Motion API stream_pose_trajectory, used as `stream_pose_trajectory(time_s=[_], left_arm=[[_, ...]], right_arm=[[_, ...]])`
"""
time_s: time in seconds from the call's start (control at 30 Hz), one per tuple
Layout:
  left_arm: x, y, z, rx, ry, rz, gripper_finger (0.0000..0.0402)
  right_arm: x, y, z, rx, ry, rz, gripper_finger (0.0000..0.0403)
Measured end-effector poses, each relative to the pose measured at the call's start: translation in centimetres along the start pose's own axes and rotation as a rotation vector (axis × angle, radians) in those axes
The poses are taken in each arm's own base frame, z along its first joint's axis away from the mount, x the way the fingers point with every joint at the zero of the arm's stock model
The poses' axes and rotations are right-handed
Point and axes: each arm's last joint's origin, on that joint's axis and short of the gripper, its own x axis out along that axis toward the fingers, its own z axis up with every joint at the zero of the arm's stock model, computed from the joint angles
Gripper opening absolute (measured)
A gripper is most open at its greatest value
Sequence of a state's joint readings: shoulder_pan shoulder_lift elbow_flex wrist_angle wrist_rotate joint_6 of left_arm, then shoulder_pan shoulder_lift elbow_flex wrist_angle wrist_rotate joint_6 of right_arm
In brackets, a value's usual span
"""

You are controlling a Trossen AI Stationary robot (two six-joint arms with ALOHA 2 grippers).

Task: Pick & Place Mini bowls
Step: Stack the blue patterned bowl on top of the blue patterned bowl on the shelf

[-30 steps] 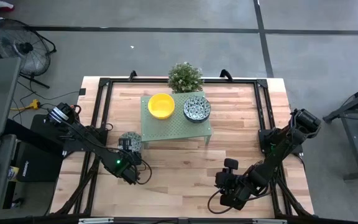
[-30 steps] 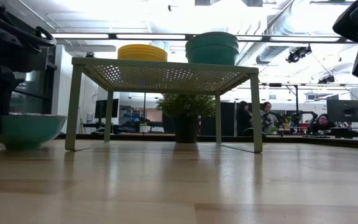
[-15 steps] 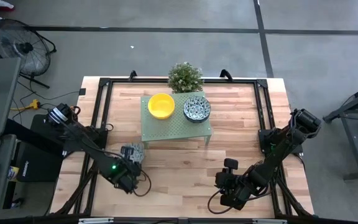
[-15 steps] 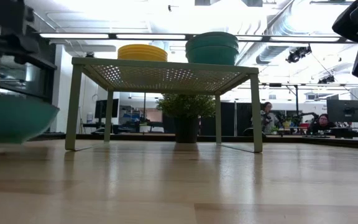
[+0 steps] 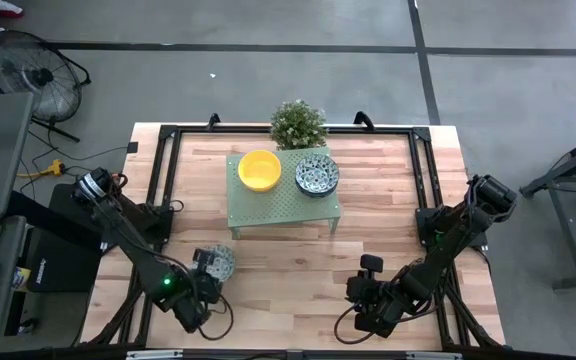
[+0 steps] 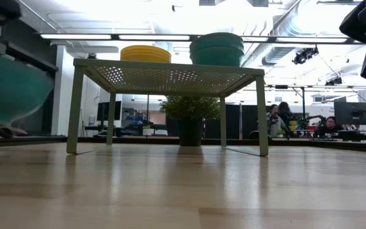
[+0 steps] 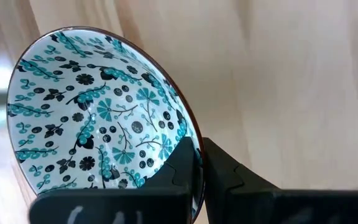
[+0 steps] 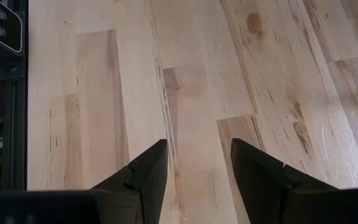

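Since a sec ago, left gripper (image 5: 208, 276) has pulled back toward the near edge of the desk (image 5: 298, 270), carrying a patterned bowl (image 5: 215, 262) w/ jaws clamped on its rim, lifted off the wood. Right gripper (image 8: 194, 177) sits near-right, jaws apart, nothing between. Yellow bowls (image 5: 259, 169) & more patterned bowls (image 5: 317, 175) are stacked on the green stand (image 5: 283, 208), plant (image 5: 298, 123) behind it.
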State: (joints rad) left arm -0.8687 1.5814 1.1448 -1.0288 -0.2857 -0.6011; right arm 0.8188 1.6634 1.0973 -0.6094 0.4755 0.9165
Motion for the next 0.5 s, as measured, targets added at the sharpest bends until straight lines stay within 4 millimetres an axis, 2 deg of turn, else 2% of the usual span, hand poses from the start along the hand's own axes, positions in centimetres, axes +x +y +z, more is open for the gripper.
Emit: stream_pose_trajectory(time_s=[0.27,0.5], left_arm=[[-1.2,-0.5,2.8,0.198,-0.212,-0.038,0.0003],[-1.2,-0.2,5.4,0.333,-0.262,-0.039,0.0003]], right_arm=[[0.0,0.0,0.0,0.000,0.000,0.000,0.0165],[0.0,0.0,0.0,0.000,0.003,0.002,0.0165]])
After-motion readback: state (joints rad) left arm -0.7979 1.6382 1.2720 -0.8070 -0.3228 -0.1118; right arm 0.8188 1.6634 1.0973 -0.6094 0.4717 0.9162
